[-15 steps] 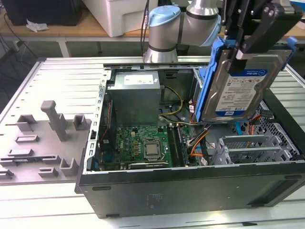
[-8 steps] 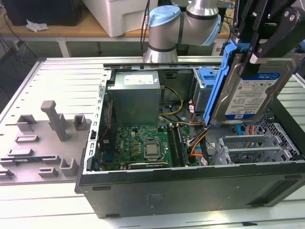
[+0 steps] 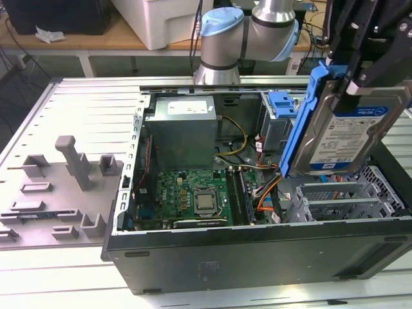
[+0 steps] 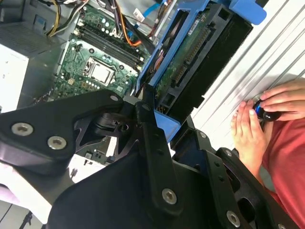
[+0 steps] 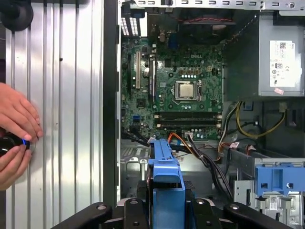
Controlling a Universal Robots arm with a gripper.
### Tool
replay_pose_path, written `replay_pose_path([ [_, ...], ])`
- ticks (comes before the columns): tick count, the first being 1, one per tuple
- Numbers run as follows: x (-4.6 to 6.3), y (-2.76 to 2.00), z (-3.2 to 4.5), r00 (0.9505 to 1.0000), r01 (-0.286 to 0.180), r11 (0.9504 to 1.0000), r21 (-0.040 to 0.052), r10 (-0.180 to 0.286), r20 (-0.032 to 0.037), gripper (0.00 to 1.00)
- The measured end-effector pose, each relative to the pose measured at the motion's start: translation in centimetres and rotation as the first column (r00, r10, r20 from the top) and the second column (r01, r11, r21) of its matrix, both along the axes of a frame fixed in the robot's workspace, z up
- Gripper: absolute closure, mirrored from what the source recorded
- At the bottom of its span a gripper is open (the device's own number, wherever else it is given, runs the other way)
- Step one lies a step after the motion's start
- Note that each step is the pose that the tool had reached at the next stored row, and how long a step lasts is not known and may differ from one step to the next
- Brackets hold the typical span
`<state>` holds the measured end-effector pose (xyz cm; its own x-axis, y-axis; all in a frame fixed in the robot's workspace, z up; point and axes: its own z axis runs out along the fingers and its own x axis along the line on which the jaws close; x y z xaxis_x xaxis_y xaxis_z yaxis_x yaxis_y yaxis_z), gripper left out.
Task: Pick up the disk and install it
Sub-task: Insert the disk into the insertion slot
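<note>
The jaws are closed on the disk [image 3: 351, 132], pinching its upper end, so the drive in its blue frame hangs in the air, tilted and edge-down, over the part of the open computer case [image 3: 257, 257] at the exterior view's right. Nothing supports it from below. With the grip at one end only, I judge slipping or swinging to be the main risk, and a drop from here would land on the metal cage [image 3: 347, 199] or the motherboard [image 3: 193, 193]. Just beside the disk's lower corner lies a bundle of orange and mixed cables [image 3: 267, 193]. If the drive goes down while it is tilted, the blue frame could catch them, drag a connector loose, or jam against the cage wall instead of sliding in squarely. Another blue bracket [image 3: 283, 106] stands near at the back, and I cannot tell which slot is meant for the drive. In the first wrist view a person's hand [image 5: 16, 114] rests on the ridged desk [image 5: 71, 95] near the case wall, close enough that a sideways sweep of the arm would be a worry
</note>
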<state>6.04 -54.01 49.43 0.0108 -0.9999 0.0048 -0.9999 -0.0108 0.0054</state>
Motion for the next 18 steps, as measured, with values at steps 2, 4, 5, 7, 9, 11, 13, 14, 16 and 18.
replay_pose_path([
  [2, 0.6, -0.10, 0.00, 1.0000, -0.001, 1.0000, 0.0001, 0.001, -0.0001, 0.64],
  [4, 1.0, -0.14, 0.00, 1.0000, -0.001, 1.0000, 0.0001, 0.001, 0.0000, 0.64],
  [5, 1.3, -0.15, 0.00, 1.0000, -0.001, 1.0000, 0.0001, 0.001, 0.0000, 0.64],
  [7, 1.8, -0.16, 0.00, 1.0000, -0.001, 1.0000, 0.0002, 0.001, 0.0000, 0.64],
  [9, 2.9, -0.16, 0.00, 1.0000, -0.001, 1.0000, 0.0002, 0.001, 0.0000, 0.64],
  [11, 3.3, -0.15, 0.00, 1.0000, -0.001, 1.0000, 0.0002, 0.001, 0.0000, 0.64],
  [13, 3.4, -0.15, -0.01, 1.0000, -0.001, 1.0000, 0.0004, 0.001, 0.0000, 0.64],
  [14, 3.4, -0.16, -0.01, 1.0000, -0.001, 1.0000, 0.0002, 0.001, -0.0001, 0.64],
  [16, 3.4, -0.15, -0.02, 1.0000, -0.001, 1.0000, 0.0000, 0.001, -0.0001, 0.64],
  [18, 3.4, -0.08, -0.04, 1.0000, 0.001, 1.0000, 0.0002, -0.001, 0.0001, 0.64],
])
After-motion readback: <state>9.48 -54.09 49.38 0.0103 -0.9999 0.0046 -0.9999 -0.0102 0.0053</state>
